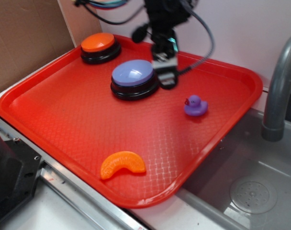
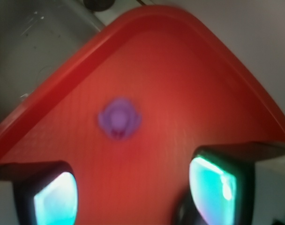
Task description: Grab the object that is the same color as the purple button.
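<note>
While the black gripper (image 1: 167,79) is hanging with its fingers (image 2: 56,199) spread wide and empty beside the large lavender dome button on a black base (image 1: 134,78), the tiny purple rubber duck (image 1: 195,105) is sitting near the right edge of the red plastic tray (image 1: 64,120). Blur is softening the wrist view, yet the duck (image 2: 119,117) seems to be lying ahead of the fingertips, apart from them.

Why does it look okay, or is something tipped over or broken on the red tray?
Nothing stands out. On the red plastic tray, the tiny purple rubber duck sits upright, the round purple dome button and the orange-topped button sit flat, and the orange crescent slice lies near the front edge. The open gripper holds nothing.
</note>
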`<state>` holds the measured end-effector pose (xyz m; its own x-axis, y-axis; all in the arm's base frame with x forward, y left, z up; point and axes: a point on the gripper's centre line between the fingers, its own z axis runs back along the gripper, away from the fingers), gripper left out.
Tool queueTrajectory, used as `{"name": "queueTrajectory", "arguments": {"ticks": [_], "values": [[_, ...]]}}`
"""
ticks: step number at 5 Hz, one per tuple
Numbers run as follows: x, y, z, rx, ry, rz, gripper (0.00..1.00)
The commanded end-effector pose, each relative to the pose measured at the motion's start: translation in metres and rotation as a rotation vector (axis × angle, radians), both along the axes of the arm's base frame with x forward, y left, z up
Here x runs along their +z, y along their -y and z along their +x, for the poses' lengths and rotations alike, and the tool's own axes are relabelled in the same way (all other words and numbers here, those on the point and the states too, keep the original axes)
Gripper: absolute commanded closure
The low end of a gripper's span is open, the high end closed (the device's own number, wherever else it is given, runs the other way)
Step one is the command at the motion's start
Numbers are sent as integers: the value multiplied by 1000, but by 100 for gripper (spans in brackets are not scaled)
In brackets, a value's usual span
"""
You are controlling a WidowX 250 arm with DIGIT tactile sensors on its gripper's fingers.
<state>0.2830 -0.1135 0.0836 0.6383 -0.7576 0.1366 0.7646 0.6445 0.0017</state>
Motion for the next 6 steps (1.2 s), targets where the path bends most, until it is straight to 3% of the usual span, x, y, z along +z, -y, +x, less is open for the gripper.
{"name": "queueTrajectory", "arguments": {"ticks": [1,2,3,4,6], "values": [[-21,42,12,-110,13,-53,0],[-33,40,11,-92,18,-76,0],[-35,39,15,-110,2,-38,56],[-39,38,13,-103,-8,-38,100],[-41,35,12,-96,-24,-40,100]]}}
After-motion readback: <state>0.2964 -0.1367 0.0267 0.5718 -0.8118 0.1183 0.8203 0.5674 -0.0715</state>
